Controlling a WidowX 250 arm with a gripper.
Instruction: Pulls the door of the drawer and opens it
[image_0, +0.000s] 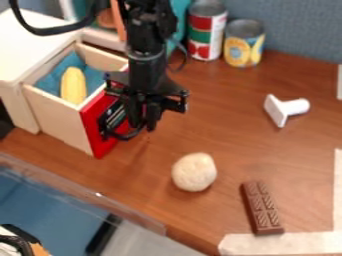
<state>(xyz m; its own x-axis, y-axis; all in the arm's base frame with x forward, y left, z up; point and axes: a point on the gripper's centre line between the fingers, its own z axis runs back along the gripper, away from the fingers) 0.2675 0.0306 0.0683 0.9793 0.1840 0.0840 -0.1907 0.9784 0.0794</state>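
The black gripper (145, 121) hangs down just to the right of the drawer's red front (100, 142), close against its handle side; whether it touches the handle is hard to make out. The wooden drawer (61, 121) stands pulled out from its pale cabinet (25, 62), with its inside exposed. A yellow oblong object (73, 86) lies in it on a blue lining. The gripper and its wrist cover part of the red front and handle.
Two cans, one red and green (205, 32) and one yellow (243, 44), stand at the back. On the brown table are a white T-shaped piece (286, 109), a round pale ball (194, 172) and a chocolate bar (262, 207). A clear edge (80, 187) borders the lower left.
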